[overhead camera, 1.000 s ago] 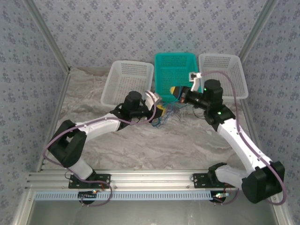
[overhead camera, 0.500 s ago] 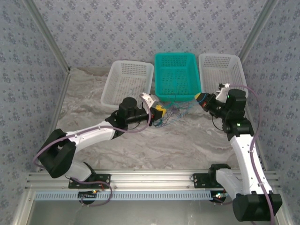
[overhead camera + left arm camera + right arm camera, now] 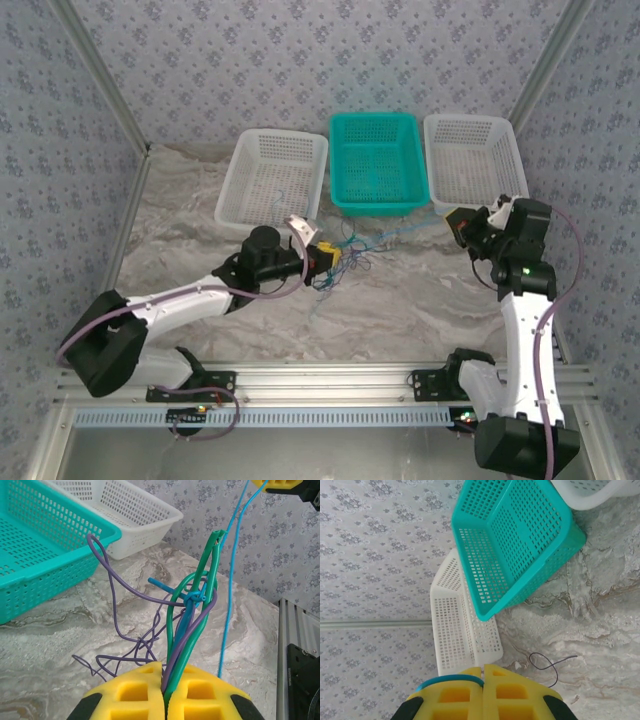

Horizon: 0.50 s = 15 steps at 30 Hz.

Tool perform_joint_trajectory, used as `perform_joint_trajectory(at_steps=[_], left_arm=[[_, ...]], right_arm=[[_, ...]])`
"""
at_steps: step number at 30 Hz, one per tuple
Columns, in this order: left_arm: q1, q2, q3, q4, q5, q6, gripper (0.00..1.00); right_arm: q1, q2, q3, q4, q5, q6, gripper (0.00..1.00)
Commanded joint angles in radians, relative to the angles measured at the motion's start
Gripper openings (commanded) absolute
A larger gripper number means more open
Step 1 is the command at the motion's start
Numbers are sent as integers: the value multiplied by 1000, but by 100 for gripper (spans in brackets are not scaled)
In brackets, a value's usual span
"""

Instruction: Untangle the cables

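Note:
My left gripper [image 3: 325, 255] is shut on a bundle of cables [image 3: 192, 610]: teal-green, purple and blue strands rise from between its yellow pads [image 3: 135, 690] to a small knot. Loose purple loops trail onto the marble table [image 3: 400, 300]. A thin blue cable [image 3: 400, 231] runs taut from that tangle [image 3: 342, 262] across to my right gripper [image 3: 462, 222]. In the right wrist view the right gripper [image 3: 483, 669] is shut on the blue cable [image 3: 449, 679], which curves over its left pad. A dark cable [image 3: 551, 664] lies looped on the table beyond it.
Three baskets stand along the back: a white one [image 3: 272, 176] on the left, a teal one [image 3: 375, 163] in the middle, a white one [image 3: 474, 157] on the right. Patterned walls close in the sides and back. Open marble lies between the arms.
My right gripper has pulled away to the right and nearer, drawing the blue cable out straight. My left gripper has drawn back left and nearer with the bundle.

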Motion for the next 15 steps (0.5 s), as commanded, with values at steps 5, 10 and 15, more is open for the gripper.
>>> perform_joint_trajectory(at_steps=[5, 10, 15], left_arm=[[88, -15, -97, -273, -181, -25, 0], [128, -58, -160, -272, -252, -43, 0], [147, -87, -193, -293, -272, -48, 0]], right_arm=[[-26, -28, 139, 130, 616, -133, 0], [-58, -78, 138, 56, 810, -106, 0], [-75, -80, 151, 24, 941, -102, 0]])
